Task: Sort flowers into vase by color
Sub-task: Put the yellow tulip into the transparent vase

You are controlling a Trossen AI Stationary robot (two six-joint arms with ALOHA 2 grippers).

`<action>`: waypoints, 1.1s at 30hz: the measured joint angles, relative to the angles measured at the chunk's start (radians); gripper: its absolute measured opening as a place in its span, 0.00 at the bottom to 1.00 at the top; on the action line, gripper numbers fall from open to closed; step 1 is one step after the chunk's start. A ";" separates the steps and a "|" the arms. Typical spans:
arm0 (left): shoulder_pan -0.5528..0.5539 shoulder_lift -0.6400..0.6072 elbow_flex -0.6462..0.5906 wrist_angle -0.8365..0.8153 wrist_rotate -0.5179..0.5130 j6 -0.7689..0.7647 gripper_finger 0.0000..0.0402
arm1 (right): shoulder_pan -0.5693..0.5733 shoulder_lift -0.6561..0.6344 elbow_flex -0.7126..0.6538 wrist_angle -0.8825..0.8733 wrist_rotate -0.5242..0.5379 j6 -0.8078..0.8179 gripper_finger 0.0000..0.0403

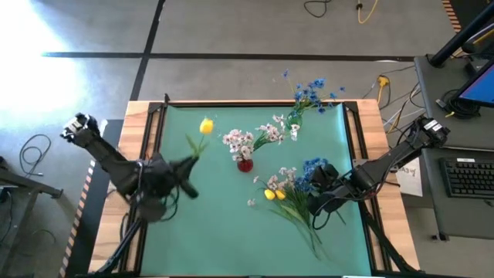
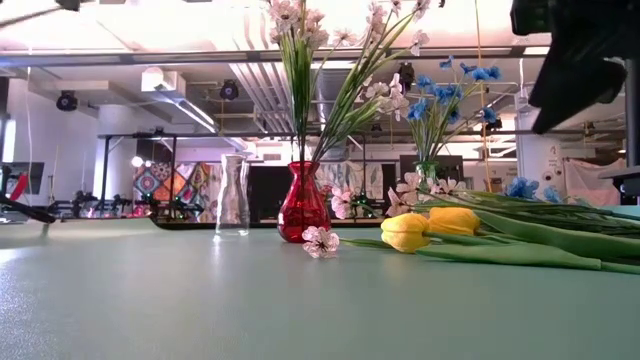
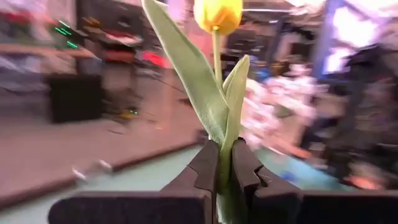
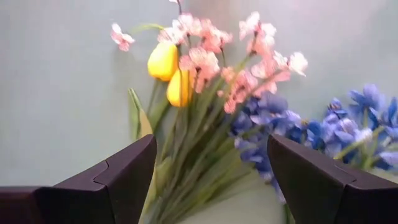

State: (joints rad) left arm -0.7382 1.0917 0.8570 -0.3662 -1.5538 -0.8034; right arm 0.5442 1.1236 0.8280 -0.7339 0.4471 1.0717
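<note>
Jaws of the left gripper are clamped on the stem of a yellow tulip, lifted over the mat's left half. Right gripper hovers with jaws wide apart over the loose flowers lying on the green mat: yellow tulips, pinkish blossoms, blue sprays. Red vase holds pink-white blossoms; a far vase holds blue flowers.
</note>
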 joint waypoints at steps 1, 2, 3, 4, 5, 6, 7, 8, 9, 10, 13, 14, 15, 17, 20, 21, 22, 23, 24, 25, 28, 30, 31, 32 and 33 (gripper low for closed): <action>0.026 -0.017 0.000 0.022 0.000 0.073 0.00 | 0.000 0.000 0.000 0.011 0.002 -0.012 0.74; 0.044 -0.033 0.007 0.034 0.000 0.133 0.00 | -0.001 0.000 0.000 0.023 0.003 -0.019 0.74; 0.059 -0.047 0.023 0.041 -0.001 0.187 0.00 | -0.002 0.000 0.000 0.033 0.004 -0.026 0.74; 0.074 -0.058 0.041 0.044 -0.001 0.239 0.00 | -0.002 0.000 0.000 0.042 0.008 -0.030 0.74; 0.088 -0.069 0.061 0.043 0.000 0.293 0.00 | -0.002 0.000 0.000 0.049 0.010 -0.036 0.74; 0.103 -0.076 0.085 0.042 0.000 0.343 0.00 | -0.002 0.000 0.000 0.052 0.010 -0.040 0.74; 0.117 -0.082 0.114 0.043 0.002 0.392 0.00 | -0.002 0.000 0.000 0.054 0.010 -0.044 0.74; 0.133 -0.087 0.146 0.043 0.017 0.445 0.00 | -0.002 0.000 0.000 0.059 0.010 -0.048 0.74; 0.150 -0.091 0.182 0.043 0.042 0.496 0.00 | -0.002 0.000 0.000 0.065 0.010 -0.052 0.74; 0.172 -0.092 0.222 0.043 0.083 0.548 0.00 | -0.002 0.000 0.000 0.066 0.010 -0.053 0.74; 0.243 -0.083 0.345 0.051 0.303 0.690 0.00 | -0.002 0.000 0.000 0.065 0.011 -0.055 0.74; 0.267 -0.075 0.384 0.064 0.360 0.747 0.00 | -0.002 0.000 0.000 0.064 0.018 -0.055 0.74; 0.289 -0.068 0.416 0.087 0.404 0.819 0.00 | -0.002 0.000 0.000 0.064 0.025 -0.055 0.74; 0.327 -0.060 0.466 0.160 0.482 0.967 0.00 | -0.002 0.000 0.000 0.064 0.033 -0.058 0.74; 0.400 -0.068 0.492 0.320 0.708 1.147 0.00 | -0.002 0.000 0.000 0.066 0.048 -0.067 0.74; 0.428 -0.075 0.491 0.358 0.799 1.180 0.00 | -0.002 0.000 0.000 0.067 0.051 -0.069 0.74; 0.459 -0.083 0.484 0.390 0.877 1.201 0.00 | -0.002 0.000 0.000 0.067 0.051 -0.069 0.74; 0.492 -0.093 0.470 0.416 0.939 1.218 0.00 | -0.002 0.000 0.000 0.067 0.051 -0.069 0.74; 0.526 -0.103 0.450 0.442 0.992 1.235 0.00 | -0.002 0.000 0.000 0.068 0.051 -0.069 0.74; 0.564 -0.112 0.424 0.469 1.038 1.254 0.00 | -0.002 0.000 0.000 0.070 0.052 -0.069 0.74; 0.689 -0.137 0.318 0.565 1.166 1.273 0.00 | -0.002 0.000 0.000 0.081 0.052 -0.070 0.74; 0.786 -0.152 0.229 0.646 1.238 1.268 0.00 | -0.002 0.000 0.000 0.097 0.054 -0.075 0.74; 0.835 -0.159 0.181 0.698 1.272 1.257 0.00 | -0.002 0.000 0.000 0.103 0.054 -0.078 0.74; 0.886 -0.166 0.132 0.756 1.311 1.244 0.00 | -0.002 0.000 0.000 0.108 0.054 -0.079 0.74; 0.935 -0.173 0.084 0.820 1.354 1.233 0.00 | -0.002 0.000 0.000 0.115 0.054 -0.080 0.74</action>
State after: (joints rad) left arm 0.1968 0.9190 0.9410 0.4540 -0.1999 0.4294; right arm 0.5426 1.1236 0.8280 -0.6189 0.5011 0.9922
